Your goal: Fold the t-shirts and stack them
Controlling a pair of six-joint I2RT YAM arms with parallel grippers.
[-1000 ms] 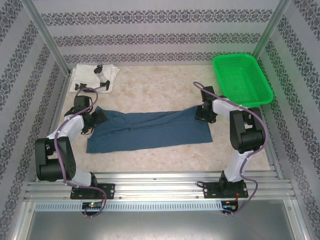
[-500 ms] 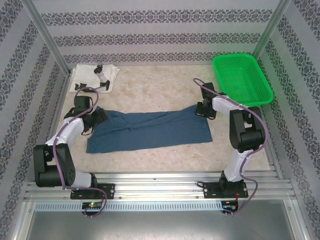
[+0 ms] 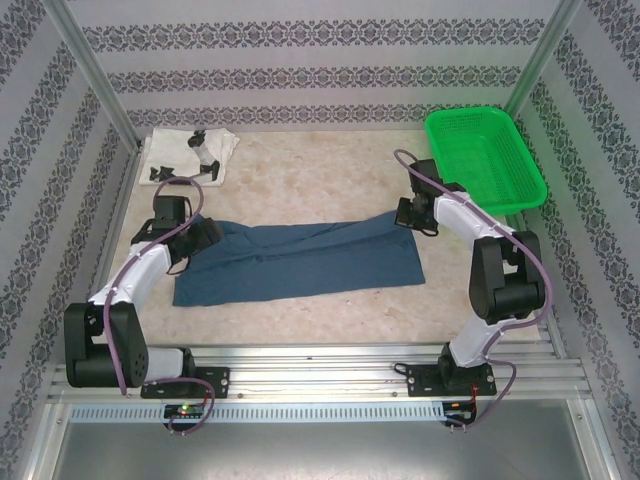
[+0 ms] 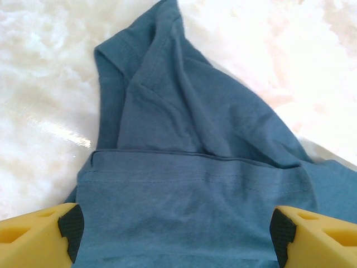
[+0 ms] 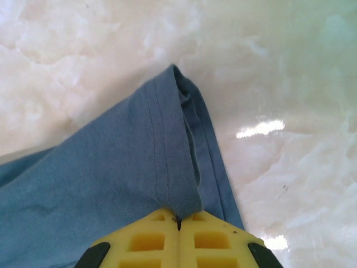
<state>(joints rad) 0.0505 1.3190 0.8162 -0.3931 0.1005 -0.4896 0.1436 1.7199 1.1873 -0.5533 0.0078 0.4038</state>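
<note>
Centre of table: the dark blue-teal t-shirt (image 3: 300,262) is laid crosswise on the pale marbled table (image 3: 320,170), between the two arms, folded into a long band. Its near edge lies flat; its far right corner reaches up to the right arm.

Right side: the right gripper (image 3: 416,214) is seen at that far right corner. In the right wrist view its yellow fingers (image 5: 139,240) are pressed together, and the double-stitched hem of the corner is pinched between them. A small fold of cloth is gathered just above the grip, and bare table is seen to the right of it.

Left side: the left gripper (image 3: 204,236) is placed over the shirt's left end. In the left wrist view its jaws are spread wide, a black-padded fingertip (image 4: 71,226) at each side, with blue cloth spanning the gap. A sleeve is seen folded beyond a stitched seam. No cloth is grasped; whether the pads touch it cannot be told.

Far left corner: the white shirt (image 3: 190,155), marked in black, is lying folded, well apart from the blue one.

Far right corner: the bright green mesh basket (image 3: 485,158) is set near the right arm, apart from both shirts
</note>
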